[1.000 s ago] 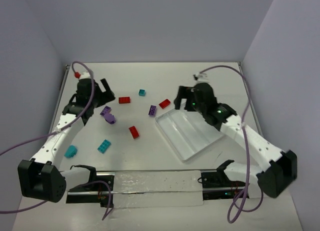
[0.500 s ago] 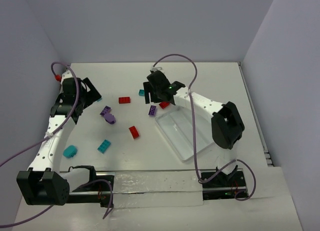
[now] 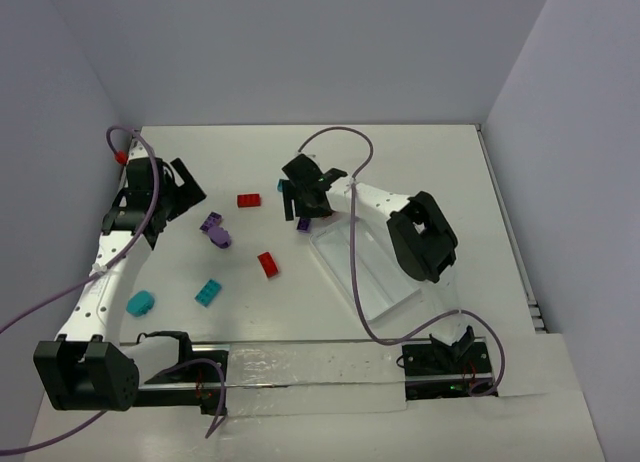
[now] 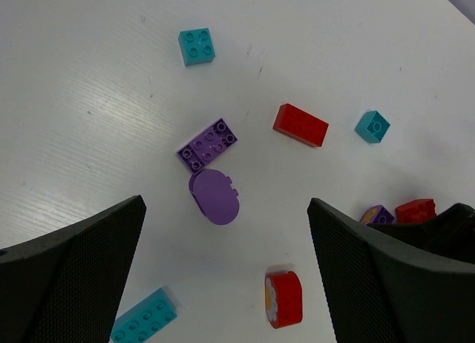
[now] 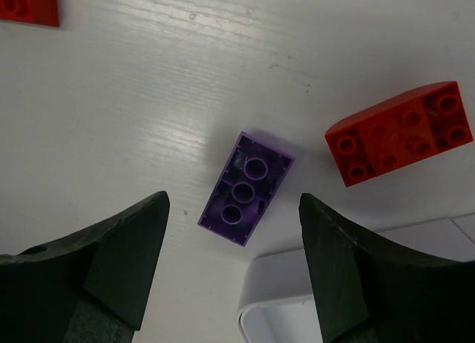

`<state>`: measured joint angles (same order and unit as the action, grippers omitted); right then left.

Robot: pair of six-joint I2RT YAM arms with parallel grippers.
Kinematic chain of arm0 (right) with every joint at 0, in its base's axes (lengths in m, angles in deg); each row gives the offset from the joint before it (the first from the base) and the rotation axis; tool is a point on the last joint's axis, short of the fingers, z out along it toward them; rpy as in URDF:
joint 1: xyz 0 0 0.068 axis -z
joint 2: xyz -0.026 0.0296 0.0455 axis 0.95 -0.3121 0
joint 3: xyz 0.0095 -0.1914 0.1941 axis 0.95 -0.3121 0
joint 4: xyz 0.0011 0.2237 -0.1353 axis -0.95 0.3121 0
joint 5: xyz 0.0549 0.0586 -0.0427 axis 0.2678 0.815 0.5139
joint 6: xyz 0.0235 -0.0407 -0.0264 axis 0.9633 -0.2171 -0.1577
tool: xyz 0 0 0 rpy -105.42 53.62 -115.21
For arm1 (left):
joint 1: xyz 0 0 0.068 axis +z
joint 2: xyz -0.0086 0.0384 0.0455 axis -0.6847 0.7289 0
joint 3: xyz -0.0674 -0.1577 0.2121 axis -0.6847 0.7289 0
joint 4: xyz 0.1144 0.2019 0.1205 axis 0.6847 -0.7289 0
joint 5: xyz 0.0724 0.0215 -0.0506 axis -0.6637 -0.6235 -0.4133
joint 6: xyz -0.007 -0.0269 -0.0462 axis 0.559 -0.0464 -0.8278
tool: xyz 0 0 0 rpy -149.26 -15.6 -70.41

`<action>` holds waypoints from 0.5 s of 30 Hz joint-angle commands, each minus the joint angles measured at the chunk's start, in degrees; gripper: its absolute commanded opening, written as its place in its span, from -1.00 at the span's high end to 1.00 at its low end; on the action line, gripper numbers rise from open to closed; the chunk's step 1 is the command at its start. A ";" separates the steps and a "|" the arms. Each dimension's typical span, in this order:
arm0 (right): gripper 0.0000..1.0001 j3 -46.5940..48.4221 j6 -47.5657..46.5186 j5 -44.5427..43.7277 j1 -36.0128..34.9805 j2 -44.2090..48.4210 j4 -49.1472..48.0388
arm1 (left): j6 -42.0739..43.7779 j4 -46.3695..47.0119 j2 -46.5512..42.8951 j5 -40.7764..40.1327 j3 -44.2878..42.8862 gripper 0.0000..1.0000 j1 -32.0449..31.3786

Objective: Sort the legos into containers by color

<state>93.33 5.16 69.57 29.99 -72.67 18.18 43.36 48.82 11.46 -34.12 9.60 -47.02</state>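
With jaws released, the right claw (image 5: 231, 209) should square to the purple brick's (image 5: 246, 188) long sides, descending clear of the tray (image 5: 286, 287).

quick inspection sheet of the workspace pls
surface: white table, faint scuffs
job's things: white tray, no bricks seen inside; bricks lie loose on the table left of it, among them a red brick, a teal brick and an upside-down purple brick by the tray corner
clutter: nothing seen
grippers: left gripper jaws open, empty, above two purple bricks; right gripper jaws open, empty, over the upside-down purple brick
cables: purple cables loop off both arms; one runs across the tray in the top view
surroundings: plain grey walls on three sides
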 commanded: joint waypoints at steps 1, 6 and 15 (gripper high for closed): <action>-0.55 2.32 1.74 -0.23 0.09 -2.28 0.32 | 0.40 0.89 -1.44 1.24 0.68 -0.99 -0.05; -0.40 3.61 1.89 0.50 0.11 -5.03 0.15 | 0.68 1.27 -2.49 0.86 1.40 -0.98 -0.05; 0.48 5.11 1.14 0.34 -0.23 -3.48 -0.88 | 0.67 0.59 -3.70 1.08 2.55 -0.99 -0.05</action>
<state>96.39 6.55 70.27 29.97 -78.81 18.36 43.72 48.82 10.15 -33.78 11.12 -47.02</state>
